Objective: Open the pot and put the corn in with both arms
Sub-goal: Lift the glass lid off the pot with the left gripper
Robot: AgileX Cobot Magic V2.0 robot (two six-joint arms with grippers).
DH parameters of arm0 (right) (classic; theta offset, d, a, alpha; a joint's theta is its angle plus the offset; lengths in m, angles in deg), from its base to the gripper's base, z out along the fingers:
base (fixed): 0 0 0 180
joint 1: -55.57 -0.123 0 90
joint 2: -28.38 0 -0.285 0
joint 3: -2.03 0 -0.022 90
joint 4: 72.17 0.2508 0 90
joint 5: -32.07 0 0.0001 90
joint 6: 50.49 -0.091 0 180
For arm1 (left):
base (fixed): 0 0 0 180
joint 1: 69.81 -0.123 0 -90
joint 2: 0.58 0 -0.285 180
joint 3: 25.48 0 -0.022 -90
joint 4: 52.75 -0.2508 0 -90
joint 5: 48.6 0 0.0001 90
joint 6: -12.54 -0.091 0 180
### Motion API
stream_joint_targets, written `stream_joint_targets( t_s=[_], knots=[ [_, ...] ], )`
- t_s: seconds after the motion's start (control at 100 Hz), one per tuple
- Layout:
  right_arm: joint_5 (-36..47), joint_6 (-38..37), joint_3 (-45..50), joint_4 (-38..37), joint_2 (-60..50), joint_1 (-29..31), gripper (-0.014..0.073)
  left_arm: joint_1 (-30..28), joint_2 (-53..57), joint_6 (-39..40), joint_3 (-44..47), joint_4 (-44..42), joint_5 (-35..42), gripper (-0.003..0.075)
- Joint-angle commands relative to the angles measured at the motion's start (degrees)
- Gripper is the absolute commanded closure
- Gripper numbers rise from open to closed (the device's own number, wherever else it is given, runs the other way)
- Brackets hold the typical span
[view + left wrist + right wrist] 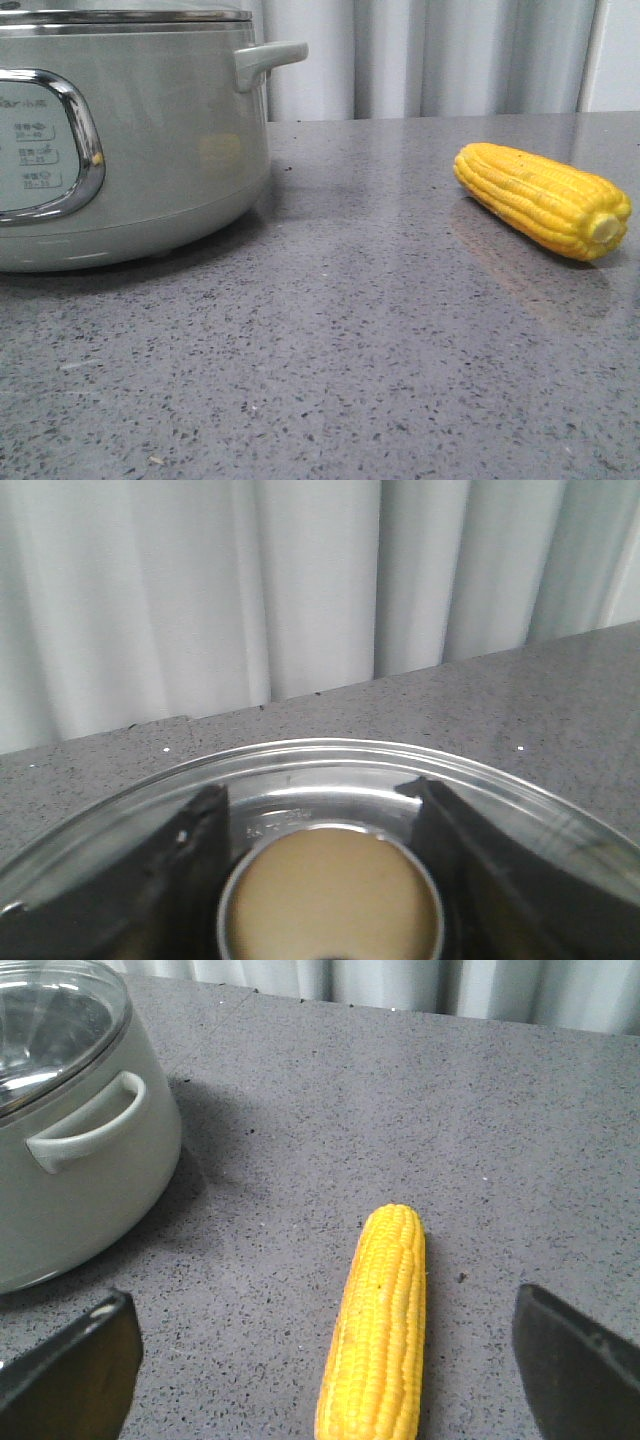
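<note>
At the left edge of the front view stands the pot [150, 150], lid [120, 14] on, its side handle [268, 58] pointing toward frame centre. The corn [545, 198] lies on the grey speckled table [350, 350] at the right of that frame, well apart from the pot, stub end toward the lower right.

Left wrist view: left gripper [325, 880] sits over the glass lid, fingers [185, 870] closed on either side of the round tan knob [330, 900]. I see no gap on either side, so the knob is pinched.

Right wrist view: right gripper [325, 1360] hangs above the corn, which runs up the middle of the lower half of the frame; its fingers [75, 1360] are wide apart in the two bottom corners, touching nothing.

My read: only the right arm is at the pre-grasp stage, lid removal first. Next I would want the left fingers to lift the lid straight up clear of the rim, while the right arm descends and closes across the cob's width. Neither is done.
</note>
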Motion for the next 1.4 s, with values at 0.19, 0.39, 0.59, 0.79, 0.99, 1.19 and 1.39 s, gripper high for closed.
stream_joint_targets(
  t_s=[0.19, 0.39, 0.59, 0.79, 0.99, 1.19, 1.39],
  knots=[
    [3.53, 0.72, -2.24, -0.46, -0.01, 0.36, -0.0042, 0.06, 1.43, 0.15, -2.44, 0.26, 2.28, 0.0615],
    [3.53, 0.72, -2.24, -0.46, -0.01, 0.36, -0.0042, 0.06, 4.69, 0.15, -7.13, 0.26, 0.58, 0.0615],
    [3.53, 0.72, -2.24, -0.46, -0.01, 0.36, -0.0042, -2.12, 9.91, 0.05, -11.36, 0.26, -0.19, 0.0615],
    [3.34, 0.72, -2.24, -0.46, -0.01, 0.36, -0.0042, -13.22, 15.67, 0.05, -11.57, 0.26, -4.84, 0.0615],
    [3.14, 0.72, -2.24, -0.46, -0.01, 0.36, -0.0042, -30.32, 17.97, 0.05, -10.47, 0.26, -10.79, 0.0615],
    [4.19, 0.72, -2.24, -0.05, -0.01, 0.36, -0.0042, -36.97, 17.95, 0.05, -4.21, 0.26, -2.58, 0.0615],
    [3.76, 0.72, -2.24, -0.05, -0.01, 0.36, -0.0042, -43.38, 16.41, 0.05, 5.67, 3.51, 9.91, 0.0615]
  ],
)
